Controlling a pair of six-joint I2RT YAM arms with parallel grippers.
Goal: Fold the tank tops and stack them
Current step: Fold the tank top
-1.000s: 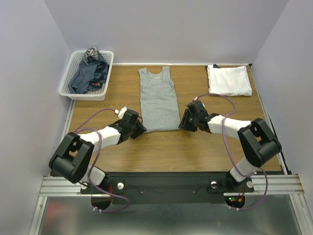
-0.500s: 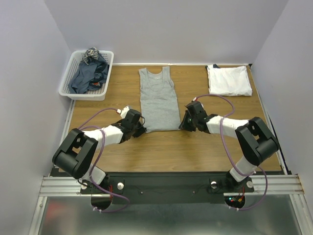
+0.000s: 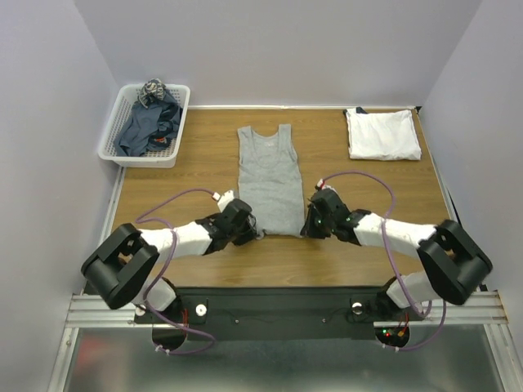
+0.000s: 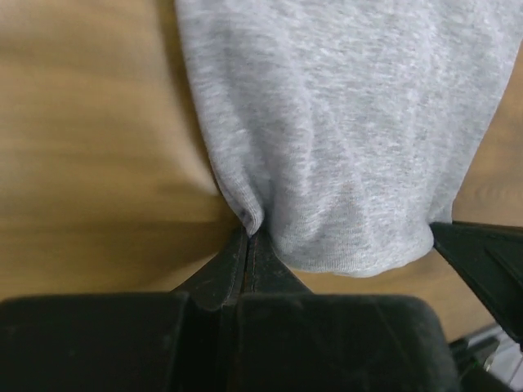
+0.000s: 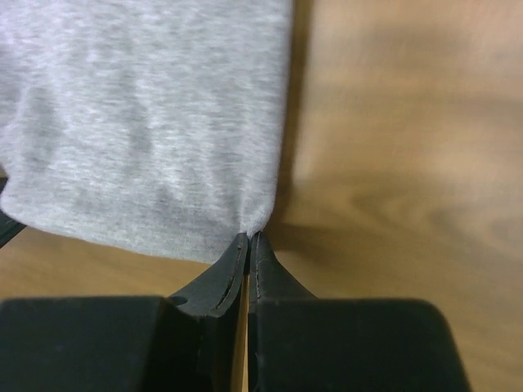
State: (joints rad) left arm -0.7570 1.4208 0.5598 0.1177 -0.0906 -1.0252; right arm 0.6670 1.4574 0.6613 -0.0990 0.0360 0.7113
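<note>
**Both pincers clamped on the grey top's near hem**

The wooden table point(image 3: 180, 184) fills the workspace, with both arms reaching inward from its near edge. At its middle lies the light grey tank top point(image 3: 270, 175), spread flat with its straps toward the far side and its hem toward the arms. The hem is drawn in slightly at its two near corners.

The white lattice basket point(image 3: 109, 145) sits at the far left corner, partly overhanging the table's left edge. The dark blue-grey tank tops point(image 3: 145, 126) lie crumpled inside it, with a mottled grey bundle point(image 3: 152, 90) at its far end. The white tank top point(image 3: 382, 134) lies folded into a rectangle at the far right corner, well apart from the grey one.

The left gripper point(image 4: 248, 238) has its fingers pressed together on the grey top's near left hem corner, where the fabric puckers into the tips. The right gripper point(image 5: 248, 241) is likewise closed on the near right hem corner.
</note>
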